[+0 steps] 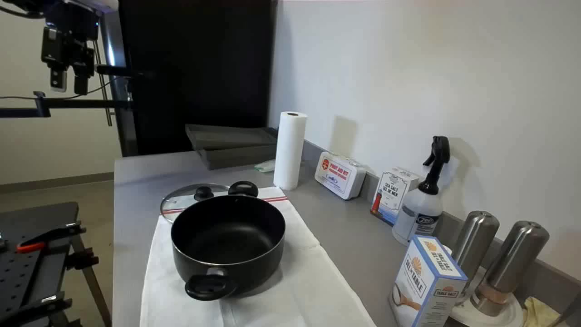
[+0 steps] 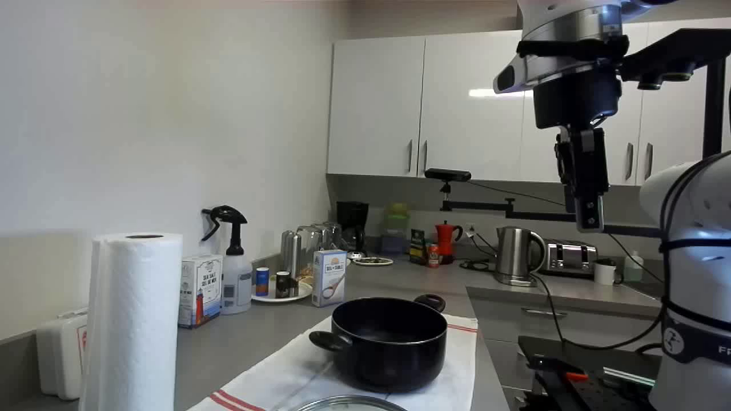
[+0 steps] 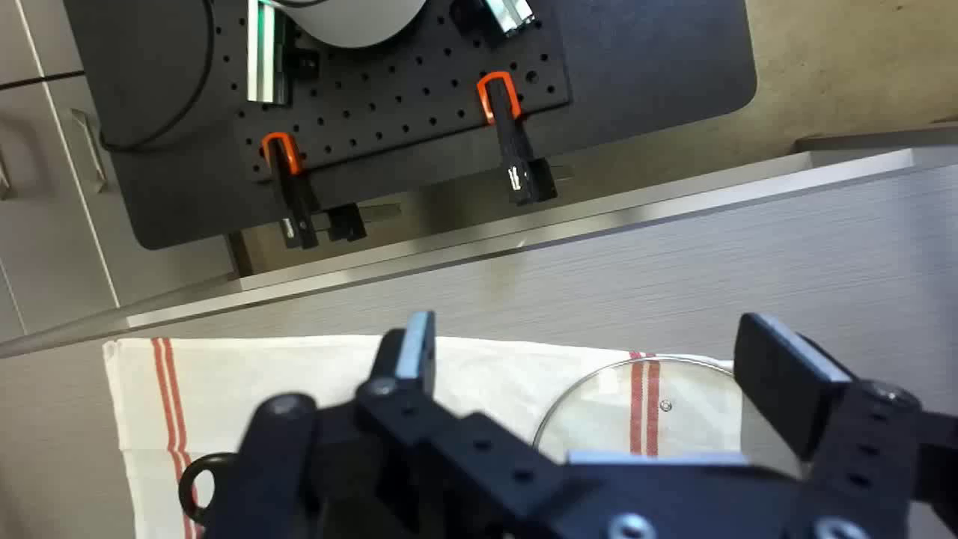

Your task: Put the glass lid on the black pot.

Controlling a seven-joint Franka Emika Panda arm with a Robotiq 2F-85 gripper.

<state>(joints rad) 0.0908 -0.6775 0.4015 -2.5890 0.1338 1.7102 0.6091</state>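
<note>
In an exterior view black pot (image 1: pixel 229 240) hides pt of glass lid (image 1: pixel 184 200), & in wrist vw gripper (image 3: pixel 599 363) does too.

My arm (image 2: pixel 705 274) wears rounded white shells, a silver collar (image 2: pixel 562 32) and black cables (image 2: pixel 666 217); near its foot I read a dark band (image 2: pixel 701 345) with a pale round emblem (image 2: pixel 673 340). My gripper (image 1: pixel 70 81) is black and angular, with bright screw heads (image 3: pixel 630 526) and pale-faced fingertips (image 3: pixel 414 348) in the wrist view.
</note>
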